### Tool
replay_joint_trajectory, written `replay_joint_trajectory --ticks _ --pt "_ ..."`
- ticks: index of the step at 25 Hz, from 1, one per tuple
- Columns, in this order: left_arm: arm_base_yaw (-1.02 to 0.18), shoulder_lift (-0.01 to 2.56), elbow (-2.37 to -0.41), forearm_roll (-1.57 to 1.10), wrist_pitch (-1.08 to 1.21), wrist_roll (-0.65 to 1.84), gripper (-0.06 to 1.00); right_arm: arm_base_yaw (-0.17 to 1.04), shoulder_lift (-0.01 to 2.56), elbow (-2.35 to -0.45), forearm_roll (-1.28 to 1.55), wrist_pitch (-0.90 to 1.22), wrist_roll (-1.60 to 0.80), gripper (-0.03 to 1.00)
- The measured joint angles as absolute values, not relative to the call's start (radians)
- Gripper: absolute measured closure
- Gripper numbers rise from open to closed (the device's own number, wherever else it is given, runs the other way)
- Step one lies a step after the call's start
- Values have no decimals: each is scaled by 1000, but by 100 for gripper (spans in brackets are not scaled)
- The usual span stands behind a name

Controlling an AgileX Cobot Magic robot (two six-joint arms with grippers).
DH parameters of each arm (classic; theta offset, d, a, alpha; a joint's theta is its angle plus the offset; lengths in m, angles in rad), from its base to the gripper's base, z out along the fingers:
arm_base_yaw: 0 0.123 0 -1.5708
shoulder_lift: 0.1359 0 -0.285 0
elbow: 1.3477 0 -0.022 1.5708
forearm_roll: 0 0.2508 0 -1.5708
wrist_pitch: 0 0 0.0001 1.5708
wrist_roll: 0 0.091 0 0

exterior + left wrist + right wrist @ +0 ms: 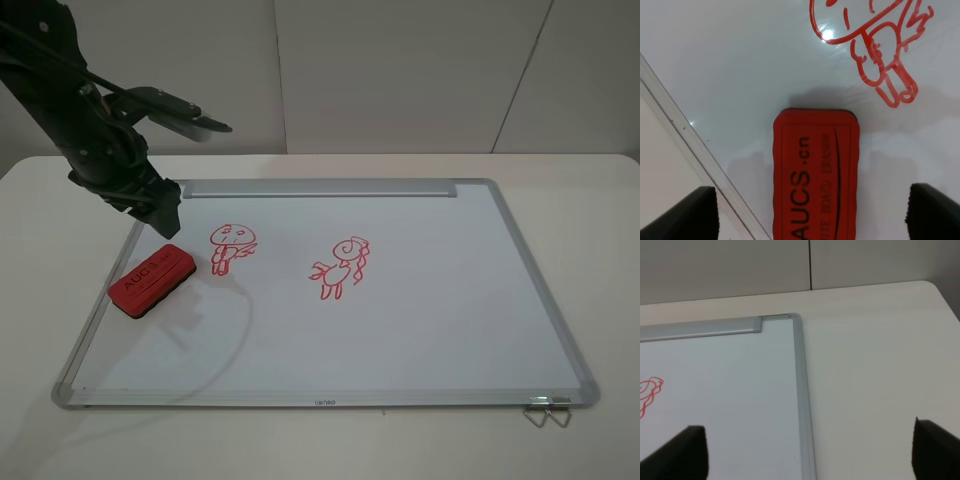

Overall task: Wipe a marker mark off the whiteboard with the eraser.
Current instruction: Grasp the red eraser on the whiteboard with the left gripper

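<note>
White table (40, 200) and pale walls sit around the whiteboard (420, 330). The red eraser (152, 280) lies on the board by its left edge, just beside the marker mark (232, 246) with the mushroom head. The left hand (815, 214) hangs over it, fingers wide apart. It should drop straight down, pinch the long sides, then rub only that mark, not the curly doodle (340, 265). The right hand (805, 452) is wide apart too, holding nothing.
</note>
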State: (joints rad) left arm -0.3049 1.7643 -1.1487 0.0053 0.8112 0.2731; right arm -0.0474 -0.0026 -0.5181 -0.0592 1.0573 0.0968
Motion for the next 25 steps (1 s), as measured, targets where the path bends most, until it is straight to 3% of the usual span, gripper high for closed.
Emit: replay_joint_trajectory --ticks 8,25 --pt "-302 1764 -1130 13 844 279 17 -47 -3 -518 -59 1057 97 24" --pt "-282 1764 -973 12 638 286 17 -47 -3 -518 -59 1057 97 24"
